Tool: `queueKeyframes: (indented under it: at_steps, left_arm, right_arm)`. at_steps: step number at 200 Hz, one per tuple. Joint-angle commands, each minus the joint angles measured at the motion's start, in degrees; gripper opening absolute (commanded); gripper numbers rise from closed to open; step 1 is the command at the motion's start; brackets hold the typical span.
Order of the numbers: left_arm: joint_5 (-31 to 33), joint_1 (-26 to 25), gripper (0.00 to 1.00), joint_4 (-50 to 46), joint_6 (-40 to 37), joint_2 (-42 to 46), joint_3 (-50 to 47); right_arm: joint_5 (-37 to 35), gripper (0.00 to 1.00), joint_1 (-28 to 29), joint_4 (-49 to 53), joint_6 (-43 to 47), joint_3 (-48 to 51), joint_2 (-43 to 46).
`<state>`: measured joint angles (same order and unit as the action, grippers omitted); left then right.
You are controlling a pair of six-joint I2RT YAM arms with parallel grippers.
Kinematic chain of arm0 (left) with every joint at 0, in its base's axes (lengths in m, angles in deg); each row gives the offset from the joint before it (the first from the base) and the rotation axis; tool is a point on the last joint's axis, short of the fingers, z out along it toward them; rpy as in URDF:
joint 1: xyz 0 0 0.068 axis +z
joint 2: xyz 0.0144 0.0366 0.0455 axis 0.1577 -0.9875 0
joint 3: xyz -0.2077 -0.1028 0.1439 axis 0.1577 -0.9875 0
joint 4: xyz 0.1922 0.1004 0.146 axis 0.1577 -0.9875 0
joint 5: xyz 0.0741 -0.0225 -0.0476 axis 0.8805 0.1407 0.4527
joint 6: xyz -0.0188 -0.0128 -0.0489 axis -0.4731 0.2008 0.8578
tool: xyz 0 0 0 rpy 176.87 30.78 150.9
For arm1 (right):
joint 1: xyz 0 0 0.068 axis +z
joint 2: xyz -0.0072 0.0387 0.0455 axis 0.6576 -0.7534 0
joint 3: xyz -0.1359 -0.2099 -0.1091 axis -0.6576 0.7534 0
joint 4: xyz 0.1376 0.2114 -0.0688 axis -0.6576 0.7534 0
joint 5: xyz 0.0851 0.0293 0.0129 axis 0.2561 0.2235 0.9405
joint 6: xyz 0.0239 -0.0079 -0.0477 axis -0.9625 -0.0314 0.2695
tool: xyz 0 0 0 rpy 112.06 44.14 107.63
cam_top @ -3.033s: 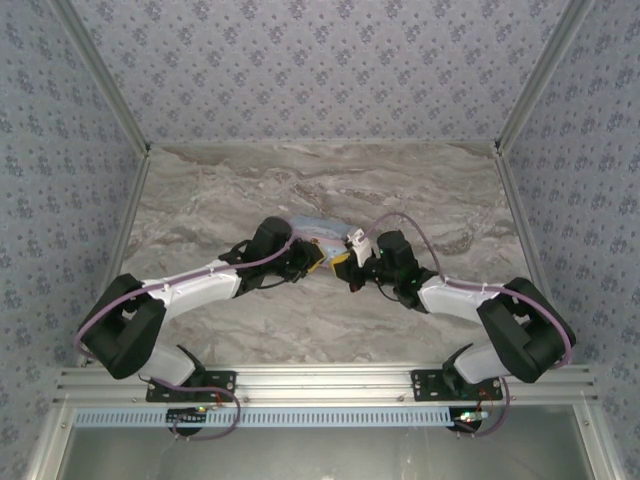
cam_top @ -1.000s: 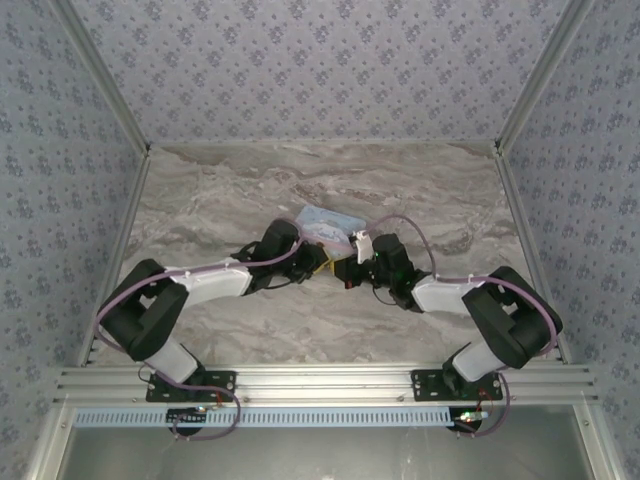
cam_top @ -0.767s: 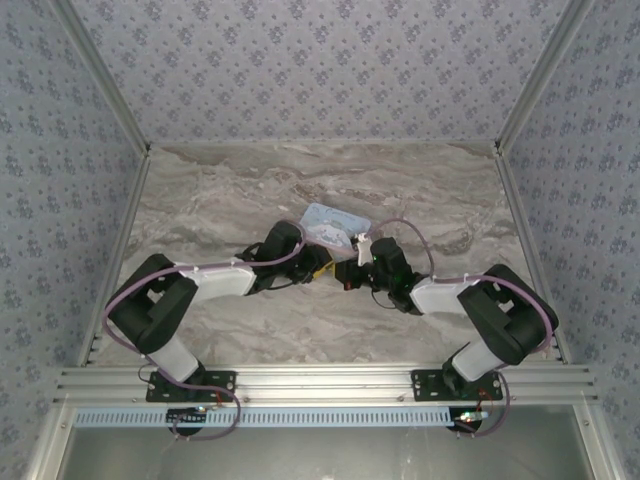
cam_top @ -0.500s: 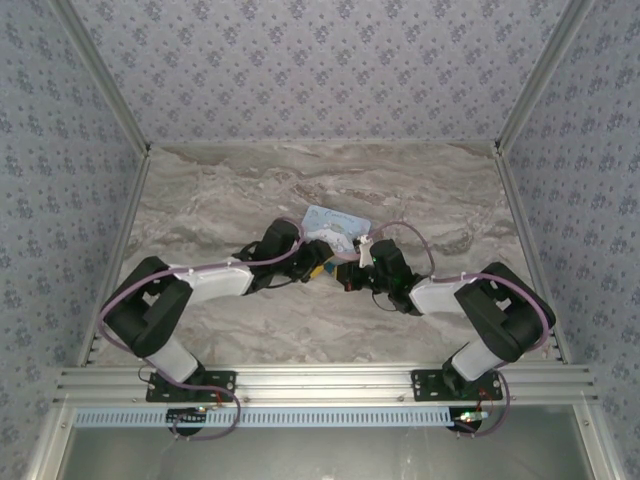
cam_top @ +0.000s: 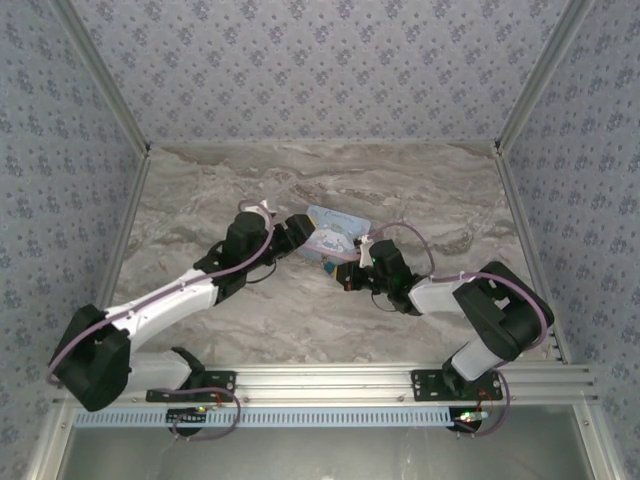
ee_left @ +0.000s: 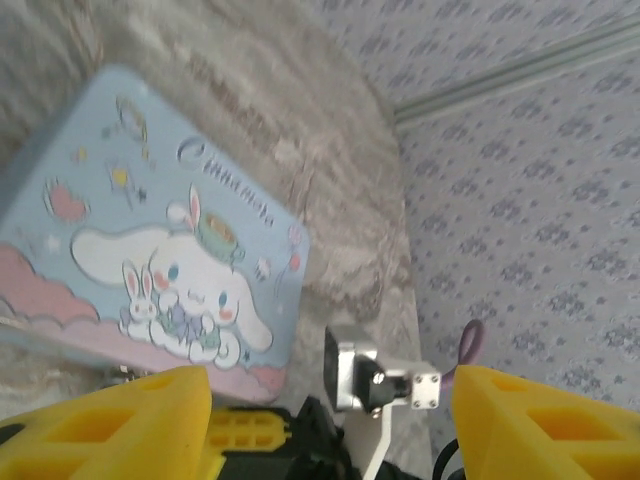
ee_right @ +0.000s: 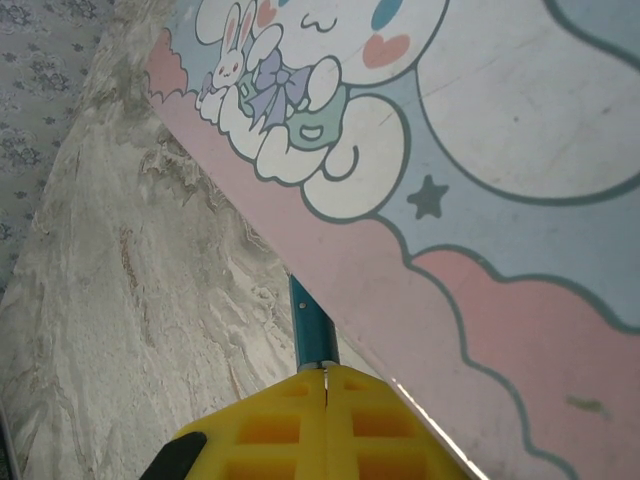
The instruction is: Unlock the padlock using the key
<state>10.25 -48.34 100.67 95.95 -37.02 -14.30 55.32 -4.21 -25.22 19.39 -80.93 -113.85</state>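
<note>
The padlock [ee_right: 308, 325], as best I can judge, is the slim teal-blue sliver sticking out of the right hand [ee_right: 323, 385]. That hand's yellow fingers are pressed tight together on the thin key in it. Seen edge-on like this, I can't make out the lock's loop or keyhole. It pokes toward twelve o'clock from the fingertips and runs up to the lower edge of the cartoon tin [ee_right: 480, 200], touching it or slipping just under, I can't tell which. The tin lies flat on the marble bench [ee_right: 120, 300]. From above, the left hand [cam_top: 293, 230] sits at about ten o'clock from the right one, just beside the tin's left end. Its wrist view shows its fingers spread wide with nothing between them. Of the key I can spot only a bit of metal between the right fingertips and the lock.

To my eye key and lock are already together. The right hand pinches the key in the lock at the tin's edge. The left hand needs no key; it is open and backing away.
</note>
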Motion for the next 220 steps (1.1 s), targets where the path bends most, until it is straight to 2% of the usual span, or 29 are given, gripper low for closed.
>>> queueKeyframes:
  at_steps: [1, 35, 73, 96, 113, 139, 167, 195, 220]
  left_arm:
    - [10.2, 0.1, 0.66, 3.0, -7.1, 5.3, -2.7]
    - [20.6, 0.4, 0.83, 1.9, -16.1, 14.0, -5.0]
    - [22.1, 2.7, 0.83, -8.8, -19.5, 20.3, -6.2]
    - [16.4, 5.9, 0.82, -17.7, -13.9, 23.5, -8.0]
    - [11.0, 6.8, 0.80, -18.8, -8.9, 25.5, -11.8]
    - [5.7, 6.8, 0.77, -15.5, -1.3, 28.4, -18.5]
    - [0.5, 6.8, 0.75, -13.1, 0.0, 28.6, -20.0]
    - [-6.4, 6.8, 0.73, -10.1, 1.5, 23.2, -19.2]
    - [-10.4, 6.8, 0.70, 0.2, 5.8, 16.9, -21.9]
  right_arm:
    - [0.2, 0.00, 0.0, 0.2, -1.2, -0.2, -0.8]
    - [0.0, 0.00, 0.5, 0.4, -0.9, -0.4, -0.8]
    - [-0.6, 0.00, 0.8, 0.8, -0.6, -0.9, -0.6]
    - [-0.7, 0.00, 1.3, 0.9, -0.5, -1.2, -0.6]
    - [-0.7, 0.00, 1.5, 0.5, -1.1, -1.3, -0.9]
    - [-0.9, 0.00, 1.9, -0.6, -4.2, -1.0, -1.2]
    - [-1.9, 0.00, 2.7, -1.6, -8.4, -0.7, -0.9]
    - [-3.2, 0.00, 3.8, -1.0, -10.5, -1.3, -0.9]
    - [-4.8, 0.00, 4.7, -1.1, -11.9, -1.4, -1.4]
